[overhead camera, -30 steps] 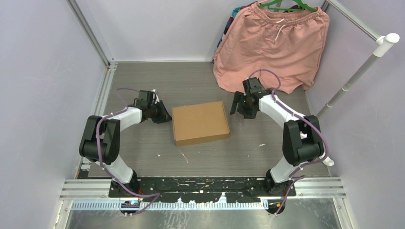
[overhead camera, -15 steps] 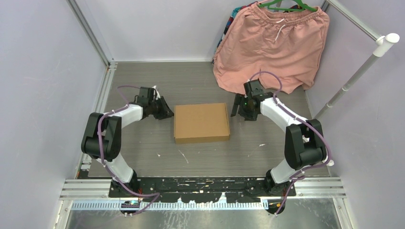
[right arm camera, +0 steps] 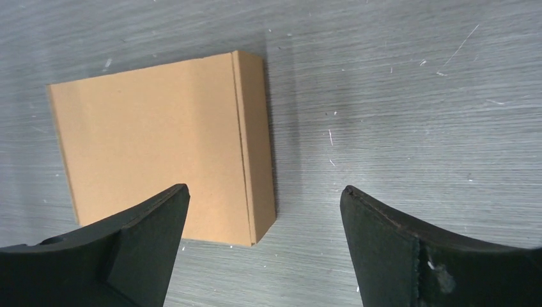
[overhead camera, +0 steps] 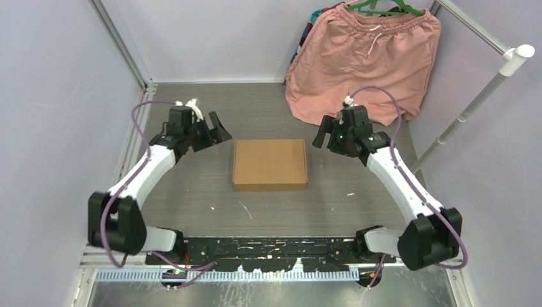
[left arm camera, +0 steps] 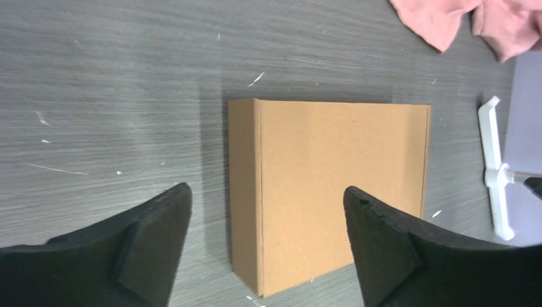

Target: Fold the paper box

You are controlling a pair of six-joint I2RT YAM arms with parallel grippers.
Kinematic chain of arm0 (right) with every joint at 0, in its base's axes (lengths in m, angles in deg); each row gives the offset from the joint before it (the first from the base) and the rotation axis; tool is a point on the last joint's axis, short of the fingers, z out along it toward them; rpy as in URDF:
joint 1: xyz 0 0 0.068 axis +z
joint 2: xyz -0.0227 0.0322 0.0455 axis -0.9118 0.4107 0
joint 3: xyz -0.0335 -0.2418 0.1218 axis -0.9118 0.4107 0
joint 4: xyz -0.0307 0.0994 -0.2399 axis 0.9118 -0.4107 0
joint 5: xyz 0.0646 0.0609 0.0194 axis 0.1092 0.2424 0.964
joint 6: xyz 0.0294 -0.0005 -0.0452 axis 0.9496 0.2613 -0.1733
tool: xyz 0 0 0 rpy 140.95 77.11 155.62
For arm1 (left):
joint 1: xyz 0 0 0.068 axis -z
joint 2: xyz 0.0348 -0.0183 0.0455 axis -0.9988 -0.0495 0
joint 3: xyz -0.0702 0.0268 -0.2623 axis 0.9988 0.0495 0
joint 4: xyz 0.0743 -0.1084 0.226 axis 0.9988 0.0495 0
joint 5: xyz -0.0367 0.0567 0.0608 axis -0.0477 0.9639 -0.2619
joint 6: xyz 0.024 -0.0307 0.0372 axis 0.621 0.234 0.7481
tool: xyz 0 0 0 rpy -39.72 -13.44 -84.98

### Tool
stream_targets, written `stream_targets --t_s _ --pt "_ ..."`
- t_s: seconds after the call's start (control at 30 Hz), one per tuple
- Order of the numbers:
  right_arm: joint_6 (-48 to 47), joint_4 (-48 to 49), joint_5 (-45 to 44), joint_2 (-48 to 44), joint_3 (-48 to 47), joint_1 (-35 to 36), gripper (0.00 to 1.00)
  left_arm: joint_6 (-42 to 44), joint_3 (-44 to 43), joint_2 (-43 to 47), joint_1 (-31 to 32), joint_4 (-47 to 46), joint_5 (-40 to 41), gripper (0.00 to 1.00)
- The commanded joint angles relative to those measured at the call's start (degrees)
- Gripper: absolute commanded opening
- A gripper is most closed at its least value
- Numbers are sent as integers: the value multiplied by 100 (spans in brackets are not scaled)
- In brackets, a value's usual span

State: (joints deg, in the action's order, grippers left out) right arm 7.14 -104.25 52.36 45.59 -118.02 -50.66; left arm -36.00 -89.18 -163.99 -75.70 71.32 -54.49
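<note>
Top: box point(overhead camera: 270, 164) sits shut in the middle of the table point(overhead camera: 192, 192), left gripper point(overhead camera: 217, 128) at its 10 o'clock, right gripper point(overhead camera: 323, 134) at 2, both clear. Left wrist: fingers point(left arm camera: 147, 243) spread, empty. Right wrist: same, so I'd say back off high, no bumping it.

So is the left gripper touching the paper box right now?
Apart. The top view shows bare table between the left gripper and the paper box; its jaws stand open.
</note>
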Motion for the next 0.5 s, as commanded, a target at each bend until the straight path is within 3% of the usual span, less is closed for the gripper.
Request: stream_targets --t_s 0.0,0.2,0.47 --pt "-126 -366 -161 -580 -388 -21 97 424 -356 979 -1 988 484 98" --pt "-271 -571 -241 -1336 -377 -22 100 735 -216 2379 -17 1773 1153 100" --pt "34 280 -940 -2650 840 -20 100 681 965 4306 -14 1423 2031 100"
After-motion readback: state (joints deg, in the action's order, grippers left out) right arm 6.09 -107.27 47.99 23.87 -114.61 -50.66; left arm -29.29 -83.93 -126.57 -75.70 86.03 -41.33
